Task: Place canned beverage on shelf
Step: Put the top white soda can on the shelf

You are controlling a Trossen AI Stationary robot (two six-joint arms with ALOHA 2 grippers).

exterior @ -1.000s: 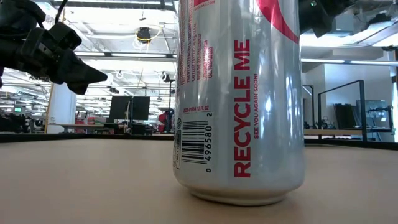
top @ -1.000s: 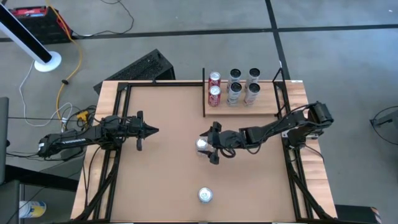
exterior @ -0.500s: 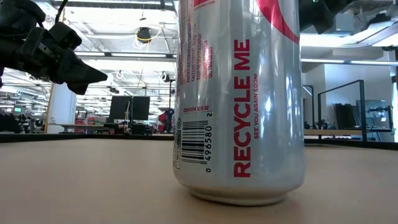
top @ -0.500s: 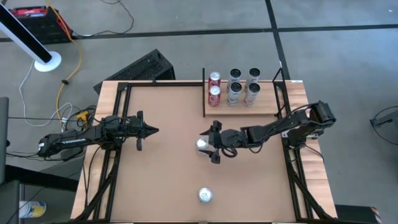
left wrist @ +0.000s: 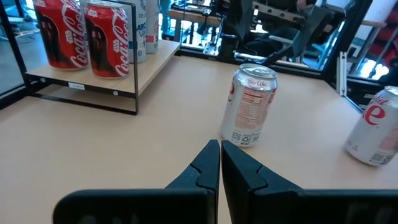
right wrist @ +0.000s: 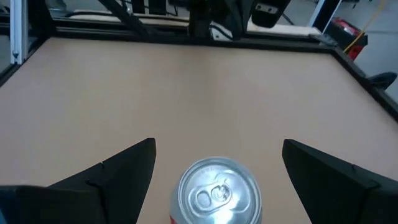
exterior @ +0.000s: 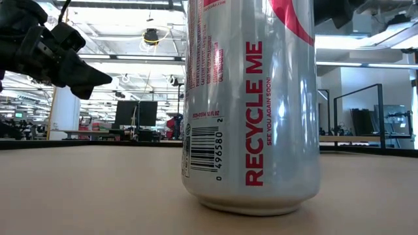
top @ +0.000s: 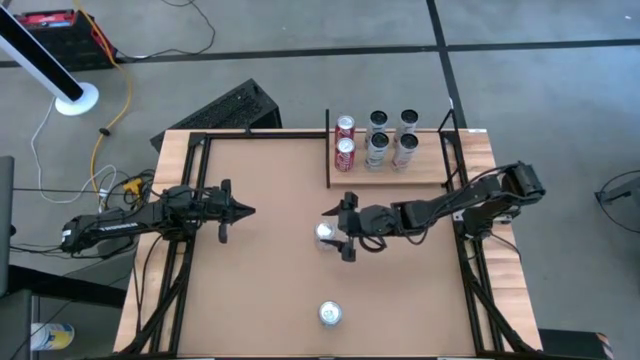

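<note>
A silver can (top: 325, 234) stands upright mid-table; it also shows in the right wrist view (right wrist: 217, 193) and the left wrist view (left wrist: 252, 106). My right gripper (top: 347, 229) is open, its fingers (right wrist: 124, 171) just above the can's top without touching it. My left gripper (top: 243, 211) is shut and empty at the table's left, pointing at the can. The shelf (top: 430, 165), a pale board with a black upright bar, sits at the far edge and holds two red cans (top: 345, 140) and several silver ones (top: 392, 137).
A second silver can (top: 330, 314) stands near the table's front edge and fills the low view (exterior: 251, 104). A black frame rail (top: 190, 250) runs along the table's sides. Bare tabletop (top: 270, 280) lies between the arms.
My right arm has edged a little up, its gripper still open above the can's top. The can has not moved.
</note>
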